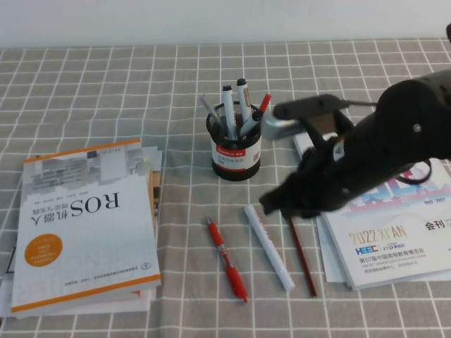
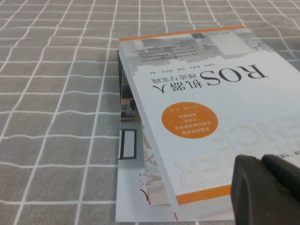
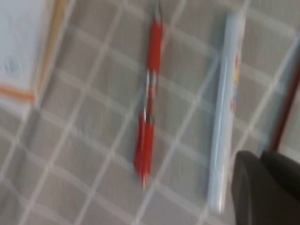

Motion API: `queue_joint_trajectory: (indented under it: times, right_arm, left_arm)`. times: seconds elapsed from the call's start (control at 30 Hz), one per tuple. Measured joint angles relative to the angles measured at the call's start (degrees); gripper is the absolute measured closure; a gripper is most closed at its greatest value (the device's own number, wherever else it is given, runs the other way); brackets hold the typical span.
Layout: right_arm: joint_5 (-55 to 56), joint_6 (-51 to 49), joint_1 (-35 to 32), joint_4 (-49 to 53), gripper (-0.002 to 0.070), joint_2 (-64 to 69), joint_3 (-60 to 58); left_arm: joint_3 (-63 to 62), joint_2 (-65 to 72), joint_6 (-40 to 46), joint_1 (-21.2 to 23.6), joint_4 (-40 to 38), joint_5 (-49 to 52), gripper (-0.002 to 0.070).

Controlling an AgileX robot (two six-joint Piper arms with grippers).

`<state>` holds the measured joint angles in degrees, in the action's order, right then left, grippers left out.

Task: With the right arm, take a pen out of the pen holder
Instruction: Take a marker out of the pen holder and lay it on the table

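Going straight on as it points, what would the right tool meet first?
Probably the white plastic marker on the grey checked tablecloth; depth is unclear. The shut right tool hangs near it; the left tool sits over the white-and-orange book.

A checked cloth (image 1: 84,84) bears a book stack (image 1: 84,225), pen holder (image 1: 236,151) and booklets (image 1: 394,253). A red pen (image 1: 227,259), white marker (image 1: 268,246) and thin stick (image 1: 303,259) lie nearby.

Matt cloth tablecloth (image 1: 84,84), blk metal-mesh pen holder (image 1: 236,144), glossy paper book (image 1: 84,225)
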<state>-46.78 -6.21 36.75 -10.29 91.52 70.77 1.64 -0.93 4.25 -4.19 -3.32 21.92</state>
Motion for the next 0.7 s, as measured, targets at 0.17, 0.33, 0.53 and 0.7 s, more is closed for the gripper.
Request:
queue_joint_trajectory:
  times: [0.17,0.33,0.53,0.7]
  right_arm:
    - [12.75,0.09,0.09,0.00,0.0675,0.50,0.23]
    - [27.31,1.36,0.09,0.00,0.0531,3.08,-0.37]
    - [55.79,2.45,0.09,-0.11,0.0337,5.28,-9.75]
    - [82.21,5.11,0.09,0.74,0.0323,7.34,-20.20]
  left_arm:
    - [0.00,0.00,0.00,0.00,0.00,0.00,0.0678]
    - [0.00,0.00,0.00,0.00,0.00,0.00,0.0678]
    - [0.00,0.00,0.00,0.00,0.00,0.00,0.0678]
    - [0.00,0.00,0.00,0.00,0.00,0.00,0.0678]
